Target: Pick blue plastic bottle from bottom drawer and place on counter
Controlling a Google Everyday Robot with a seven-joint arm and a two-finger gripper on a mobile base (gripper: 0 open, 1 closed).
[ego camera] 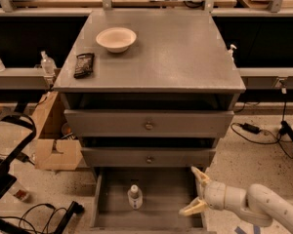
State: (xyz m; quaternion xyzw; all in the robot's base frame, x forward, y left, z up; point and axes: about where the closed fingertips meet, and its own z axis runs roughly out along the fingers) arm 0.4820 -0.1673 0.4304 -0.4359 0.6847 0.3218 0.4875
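The blue plastic bottle (134, 197) stands upright on the grey floor of the open bottom drawer (158, 213), left of centre, its white cap pointing up at me. My gripper (195, 191) is open, its two pale fingers spread wide, at the drawer's right wall, to the right of the bottle and well apart from it. It holds nothing. The white arm runs off to the lower right. The counter (176, 52) is the cabinet's grey top above.
A white bowl (116, 38) and a dark wrapped snack bar (84, 65) lie on the counter's left part. Two shut drawers with brass knobs (149, 126) sit above the open one. A cardboard box (51, 140) and cables lie on the floor at the left.
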